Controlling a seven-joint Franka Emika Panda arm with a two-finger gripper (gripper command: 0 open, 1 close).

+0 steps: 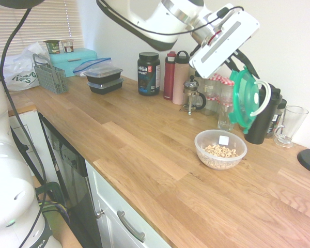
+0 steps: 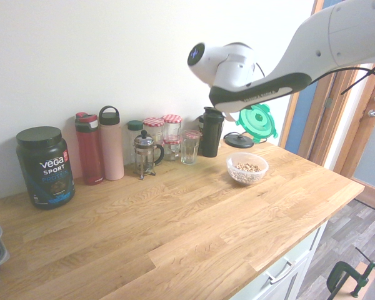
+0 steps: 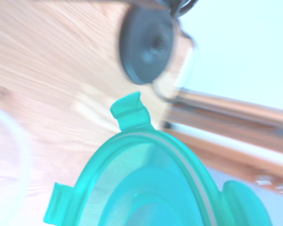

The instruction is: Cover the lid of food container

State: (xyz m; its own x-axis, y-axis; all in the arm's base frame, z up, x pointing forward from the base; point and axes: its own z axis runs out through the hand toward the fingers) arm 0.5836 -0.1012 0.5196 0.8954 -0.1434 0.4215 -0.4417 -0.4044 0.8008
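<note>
Lid: the green lid (image 1: 246, 101) hung in the air, tilted nearly on edge, above and toward 1 o'clock of the bowl in the first exterior view.
End effector: the end effector (image 1: 238, 77) was clamped on the lid's rim, fingers pinched together, the lid dangling below it.
Food container: the clear round food container (image 1: 220, 149) sat on the worktop (image 1: 144, 150), open, not yet covered.
Risk 1: the lid was steeply tilted; set down like that, I reckon 1 edge would catch the rim and tip or shove the light bowl.
Risk 2: an edge pinch on slick plastic could slip, and the lid might swing or drop.
Risk 3: the black shaker bottle (image 1: 263, 116) and empty glass mug (image 1: 288, 125) stood just beside the lid at 3 o'clock; a wide sweep could knock them.
Risk 4: 4 clip tabs might land off-centre, so the lid would sit crooked.
Contents: cereal rings (image 1: 220, 151) lay in the bowl's bottom, a thin layer.
Other containers: 2 stacked black meal boxes (image 1: 104, 77) far off at 10 o'clock; contents not visible.
</note>
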